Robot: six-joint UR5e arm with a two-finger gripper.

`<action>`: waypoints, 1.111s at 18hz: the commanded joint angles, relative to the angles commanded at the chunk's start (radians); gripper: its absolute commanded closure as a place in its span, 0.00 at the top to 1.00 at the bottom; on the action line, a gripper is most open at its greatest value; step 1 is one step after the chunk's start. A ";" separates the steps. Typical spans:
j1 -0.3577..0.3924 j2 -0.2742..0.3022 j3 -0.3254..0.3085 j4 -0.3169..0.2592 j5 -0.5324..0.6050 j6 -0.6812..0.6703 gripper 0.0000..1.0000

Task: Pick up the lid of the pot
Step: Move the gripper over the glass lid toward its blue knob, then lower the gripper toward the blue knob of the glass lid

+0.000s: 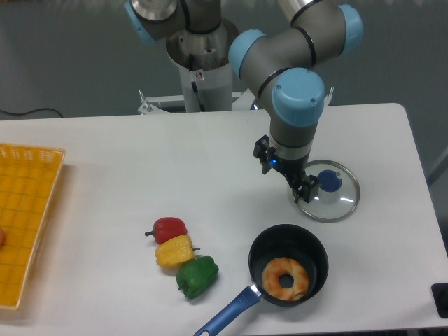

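My black pan [262, 250] is holding an orange-brown ring [278, 267], its blue handle [227, 311] pointing toward the lower left. The yellow bin [40, 217] is showing a reddish item [2, 236] at the picture's left edge. The glass pot lid [343, 204] is lying on the table beyond the pan, its blue knob [332, 180] facing up. My gripper [286, 180] is hanging open, overlapping the lid's left edge in view. Red [170, 229], yellow [175, 252] and green peppers [198, 276] are sitting left of the pan.
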 joint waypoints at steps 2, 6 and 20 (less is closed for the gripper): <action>0.026 -0.015 -0.006 -0.003 -0.002 0.013 1.00; 0.052 -0.055 0.006 -0.002 0.008 0.074 1.00; 0.143 -0.057 -0.025 -0.011 0.023 0.034 1.00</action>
